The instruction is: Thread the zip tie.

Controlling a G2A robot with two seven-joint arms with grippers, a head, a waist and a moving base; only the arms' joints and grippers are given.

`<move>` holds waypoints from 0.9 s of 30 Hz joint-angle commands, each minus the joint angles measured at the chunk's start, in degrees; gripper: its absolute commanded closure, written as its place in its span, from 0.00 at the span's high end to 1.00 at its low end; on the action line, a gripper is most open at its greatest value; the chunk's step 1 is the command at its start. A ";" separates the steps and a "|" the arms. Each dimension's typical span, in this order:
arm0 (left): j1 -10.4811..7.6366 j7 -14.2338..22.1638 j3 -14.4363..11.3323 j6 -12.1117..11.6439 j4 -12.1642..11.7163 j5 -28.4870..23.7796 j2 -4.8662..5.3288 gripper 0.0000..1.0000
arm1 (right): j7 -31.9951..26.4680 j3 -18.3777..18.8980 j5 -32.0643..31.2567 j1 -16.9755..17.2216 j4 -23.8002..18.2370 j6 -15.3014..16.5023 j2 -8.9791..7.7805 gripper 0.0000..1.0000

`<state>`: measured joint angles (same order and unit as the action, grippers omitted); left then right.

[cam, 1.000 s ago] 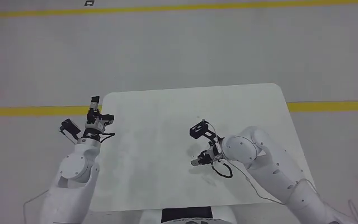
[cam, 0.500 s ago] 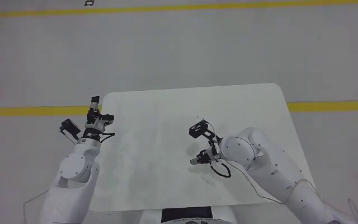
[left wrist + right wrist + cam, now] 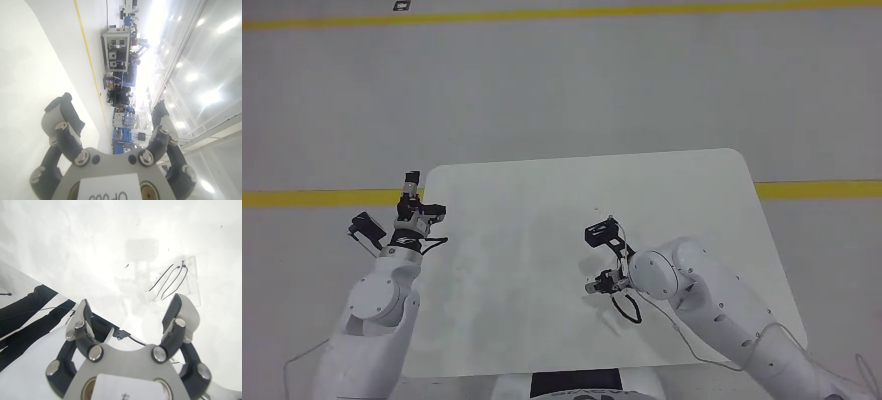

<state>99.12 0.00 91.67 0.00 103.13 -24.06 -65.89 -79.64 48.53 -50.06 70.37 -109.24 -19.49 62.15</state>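
Thin black zip ties (image 3: 171, 279) lie side by side inside a clear plastic sleeve (image 3: 191, 283) flat on the white table (image 3: 75, 237). My right gripper (image 3: 130, 307) hangs open just above the table, and the sleeve sits a little beyond its fingertips, off to one side. Nothing is between its ribbed pads (image 3: 171, 309). From above, the right gripper (image 3: 593, 287) is over the middle of the table (image 3: 542, 200). My left gripper (image 3: 410, 182) is at the table's left edge, also open and holding nothing (image 3: 113, 108), pointing away across the room.
In the right wrist view the table's near edge (image 3: 56, 296) runs close behind the gripper. A black cable loop (image 3: 627, 308) hangs beside the right forearm. Yellow floor lines (image 3: 802, 188) run past the table.
The right arm's forearm has shifted slightly left and nearer, with its gripper staying over almost the same spot. The left arm has not moved.
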 commanded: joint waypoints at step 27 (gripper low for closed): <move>0.00 0.00 0.00 0.00 0.00 0.00 0.00 1.00 | 5.45 0.17 -2.12 1.44 1.77 0.01 0.18 1.00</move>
<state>99.12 0.00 91.67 0.00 103.13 -24.06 -65.89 -74.33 48.55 -51.95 71.79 -107.52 -19.32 62.31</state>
